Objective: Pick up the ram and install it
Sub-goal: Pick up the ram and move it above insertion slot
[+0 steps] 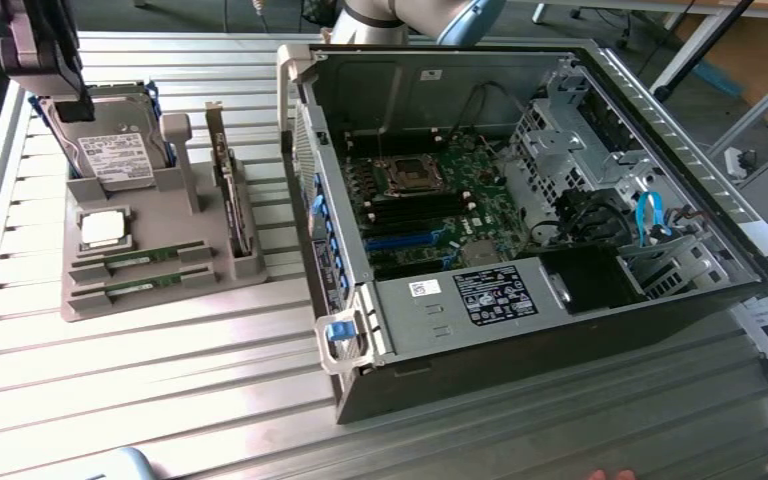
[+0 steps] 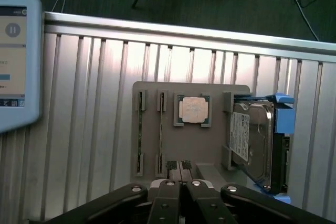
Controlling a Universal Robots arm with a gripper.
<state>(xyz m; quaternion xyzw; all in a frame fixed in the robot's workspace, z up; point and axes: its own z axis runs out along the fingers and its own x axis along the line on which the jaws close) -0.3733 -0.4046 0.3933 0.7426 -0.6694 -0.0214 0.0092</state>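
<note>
Two ram sticks (image 1: 143,260) (image 1: 140,287) stand on edge in slots at the front of a grey holder (image 1: 157,305) on the exterior view's left. In the wrist view the same ram sticks (image 2: 140,135) (image 2: 161,135) stand side by side on the holder (image 2: 152,90). My gripper (image 1: 72,102) hangs high above the holder's middle, near the processor and the ram. Its black fingers (image 2: 167,195) are pressed together with nothing between them, so the gripper (image 2: 181,182) is shut and empty.
The holder also carries a square silver processor (image 1: 101,228) (image 2: 192,109) and an upright expansion card (image 1: 231,190). An open computer case (image 1: 518,180) with its motherboard (image 1: 431,210) lies on the exterior view's right. A tablet (image 2: 16,61) sits on the slatted metal table (image 1: 157,390).
</note>
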